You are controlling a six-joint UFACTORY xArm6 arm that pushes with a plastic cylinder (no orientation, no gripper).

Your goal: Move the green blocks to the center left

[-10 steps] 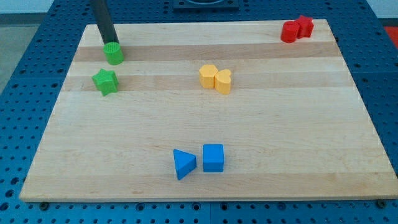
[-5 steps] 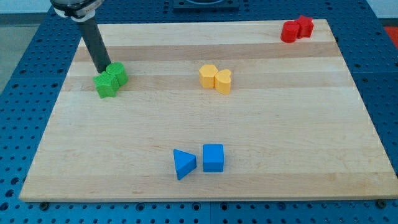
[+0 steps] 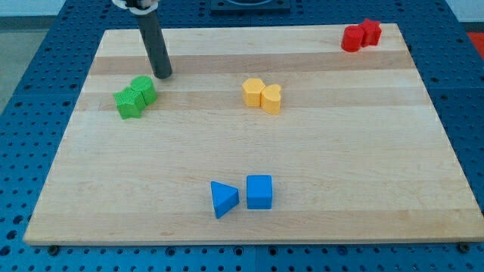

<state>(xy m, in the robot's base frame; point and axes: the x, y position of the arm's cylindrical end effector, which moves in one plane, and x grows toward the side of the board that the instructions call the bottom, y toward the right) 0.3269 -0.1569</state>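
Two green blocks sit touching at the board's left side: a green star-shaped block (image 3: 128, 103) and a green round-topped block (image 3: 144, 89) just up and right of it. My tip (image 3: 163, 75) rests on the board a short way up and right of the green pair, not touching it. The dark rod rises from the tip toward the view's top.
Two yellow blocks (image 3: 262, 94) sit touching near the board's middle. Two red blocks (image 3: 360, 35) sit at the top right corner. A blue triangle (image 3: 223, 199) and a blue cube (image 3: 259, 191) lie near the bottom edge. The wooden board (image 3: 340, 151) lies on a blue pegboard.
My tip pushed the round-topped green block down against the green star, then moved away up and to the right. The other blocks have not moved.
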